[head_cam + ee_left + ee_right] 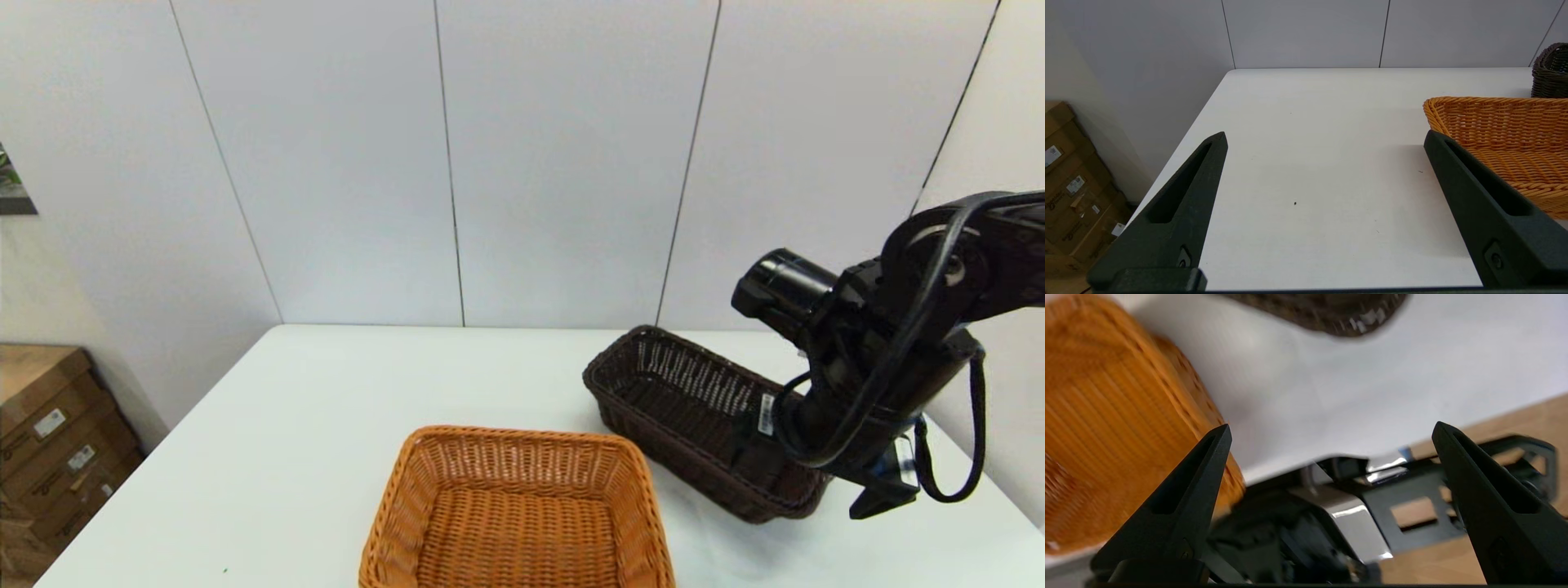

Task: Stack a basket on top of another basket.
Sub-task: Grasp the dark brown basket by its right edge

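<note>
The dark brown basket (678,392) stands on the white table (326,425) at the right, lying at an angle. The orange-tan basket (514,506) sits at the front centre, empty, a small gap apart from it. My right gripper (816,482) hangs over bare table just in front of the dark basket's near right end, open, with nothing between its fingers (1180,498). The right wrist view shows the orange-tan basket (1106,416) and an edge of the dark basket (1331,310). My left gripper (1327,139) is open over bare table, beside the orange-tan basket (1502,134); the dark basket (1551,69) is farther off.
Cardboard boxes (49,441) are stacked on the floor off the table's left edge. A panelled wall closes the far side. The table's right edge runs close behind the right arm. The robot's own base (1355,510) shows below the table's front edge.
</note>
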